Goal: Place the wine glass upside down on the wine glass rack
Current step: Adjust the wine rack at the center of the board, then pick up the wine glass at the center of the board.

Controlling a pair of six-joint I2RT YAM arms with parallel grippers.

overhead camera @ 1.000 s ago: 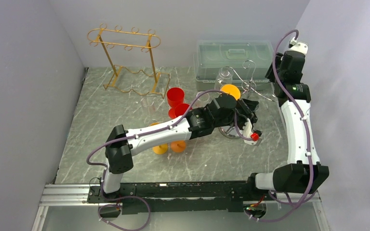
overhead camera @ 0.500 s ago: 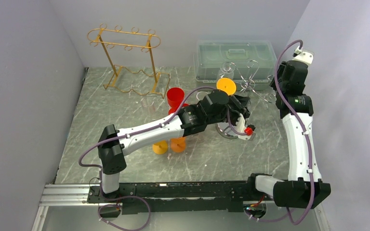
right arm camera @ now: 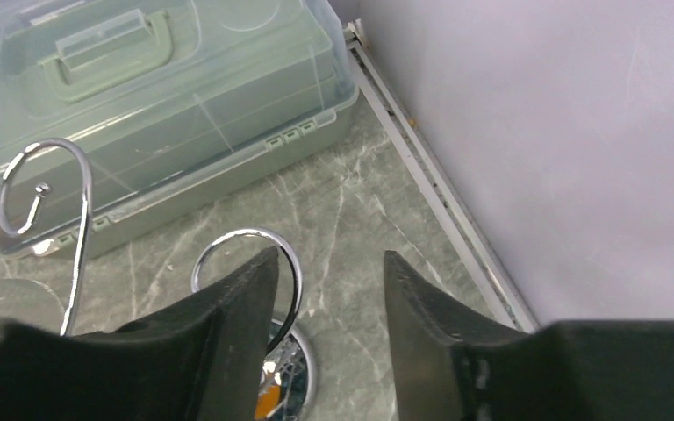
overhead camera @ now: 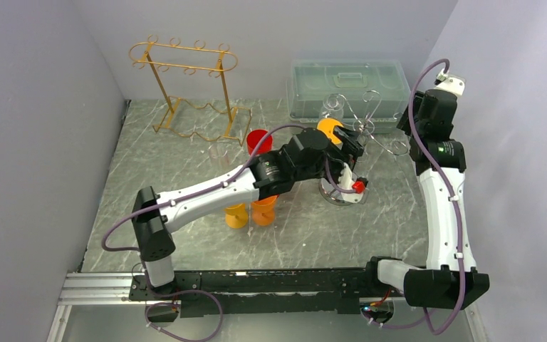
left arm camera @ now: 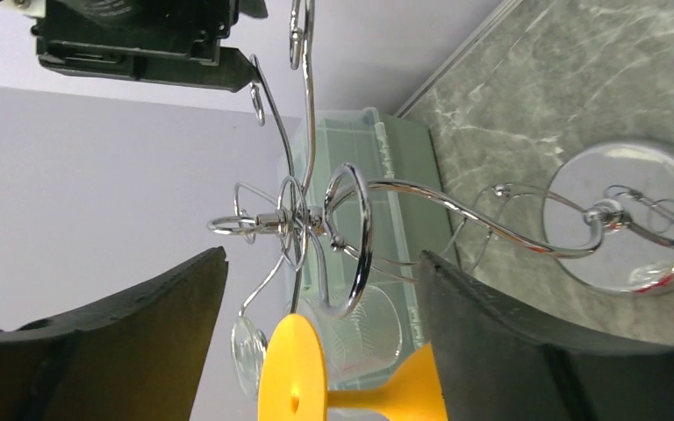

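Observation:
The chrome wine glass rack (overhead camera: 370, 128) stands on a round base (overhead camera: 338, 194) at the table's right middle. The yellow wine glass (overhead camera: 330, 129) is upside down among the rack's arms, foot (left arm camera: 294, 373) up and bowl (left arm camera: 408, 390) down. How its stem sits in a hook is hidden. My left gripper (overhead camera: 350, 140) is open, and its fingers (left arm camera: 154, 338) stand wide on either side of the glass. My right gripper (right arm camera: 331, 254) is open beside a rack loop (right arm camera: 250, 239), with part of the loop and the rack's round base seen between its fingers (right arm camera: 443, 333).
A clear glass (left arm camera: 364, 329) hangs upside down on the same rack. Behind it sits a lidded plastic box (overhead camera: 347, 80). A gold wire rack (overhead camera: 185, 85) stands at the back left. A red cup (overhead camera: 258, 140), orange cups (overhead camera: 263, 212) and a clear glass (overhead camera: 219, 151) stand mid-table.
My left gripper has opened and let go of the yellow glass after carrying it back and left to the rack. The right arm has shifted slightly.

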